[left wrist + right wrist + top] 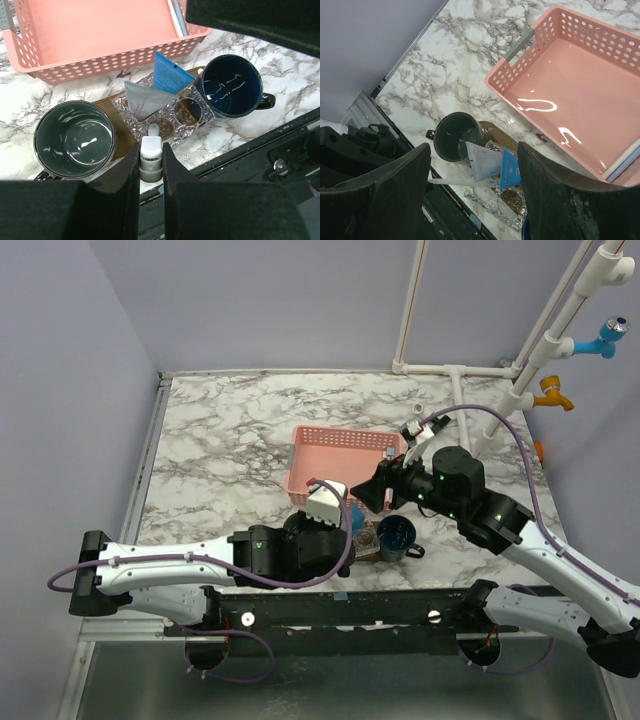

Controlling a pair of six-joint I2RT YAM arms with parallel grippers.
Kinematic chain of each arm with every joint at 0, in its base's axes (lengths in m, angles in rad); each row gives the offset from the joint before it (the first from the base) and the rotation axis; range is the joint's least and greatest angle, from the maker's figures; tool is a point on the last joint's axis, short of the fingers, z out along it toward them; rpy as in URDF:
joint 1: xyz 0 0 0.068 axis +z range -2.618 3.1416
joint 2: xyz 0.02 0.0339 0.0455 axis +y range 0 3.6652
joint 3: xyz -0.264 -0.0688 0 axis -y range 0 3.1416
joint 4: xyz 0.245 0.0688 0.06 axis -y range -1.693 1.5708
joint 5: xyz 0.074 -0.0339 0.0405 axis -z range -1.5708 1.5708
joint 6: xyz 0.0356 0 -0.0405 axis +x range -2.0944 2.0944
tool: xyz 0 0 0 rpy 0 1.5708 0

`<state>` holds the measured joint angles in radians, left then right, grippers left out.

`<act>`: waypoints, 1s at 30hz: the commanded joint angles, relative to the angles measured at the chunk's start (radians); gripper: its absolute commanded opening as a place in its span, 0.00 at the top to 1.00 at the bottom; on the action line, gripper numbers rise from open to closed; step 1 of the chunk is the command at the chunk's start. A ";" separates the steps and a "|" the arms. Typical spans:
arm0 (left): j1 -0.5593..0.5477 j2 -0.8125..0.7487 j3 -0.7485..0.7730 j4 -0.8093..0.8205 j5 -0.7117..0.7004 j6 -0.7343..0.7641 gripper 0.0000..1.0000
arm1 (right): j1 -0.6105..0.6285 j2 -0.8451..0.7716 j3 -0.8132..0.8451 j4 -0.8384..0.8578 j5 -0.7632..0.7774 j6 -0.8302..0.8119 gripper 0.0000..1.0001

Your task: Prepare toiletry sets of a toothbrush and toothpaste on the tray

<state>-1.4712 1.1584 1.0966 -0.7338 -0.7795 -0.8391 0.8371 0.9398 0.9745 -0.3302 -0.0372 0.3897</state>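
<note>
My left gripper [151, 150] is shut on a white toothbrush [151, 159], seen end-on; its far tip reaches a hole of the clear glass holder [197, 117]. In the right wrist view the toothbrush [462, 181] lies as a thin white stick from the left side to the holder. The holder sits on the dark brown tray [106, 107]. A white toothpaste tube [142, 100] and a blue tube [169, 75] stand in the holder. My right gripper [474, 150] hangs open above them, holding nothing.
A grey-green mug [75, 137] stands at the tray's left end and a dark blue mug [232, 85] at its right. The pink mesh basket [90, 60] lies just behind, with thin white sticks [625, 159] at its edge. The table's metal front rail [250, 145] is close.
</note>
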 commanded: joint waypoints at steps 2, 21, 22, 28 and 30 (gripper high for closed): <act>-0.030 0.070 0.040 -0.020 -0.082 -0.024 1.00 | 0.005 -0.019 -0.017 0.022 0.020 0.004 0.27; -0.047 0.138 0.028 -0.012 -0.120 -0.065 1.00 | 0.005 -0.022 -0.042 0.026 0.018 0.005 0.27; -0.050 0.139 0.023 -0.013 -0.124 -0.072 1.00 | 0.005 -0.021 -0.042 0.026 0.019 0.004 0.27; -0.058 0.150 0.008 -0.013 -0.128 -0.096 1.00 | 0.005 -0.020 -0.048 0.026 0.017 0.004 0.26; -0.061 0.157 0.013 -0.020 -0.130 -0.103 0.98 | 0.006 -0.019 -0.048 0.026 0.014 0.005 0.26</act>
<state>-1.5208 1.2964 1.1168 -0.7490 -0.8719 -0.9096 0.8371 0.9344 0.9409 -0.3298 -0.0372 0.3923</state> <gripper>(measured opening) 0.156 0.736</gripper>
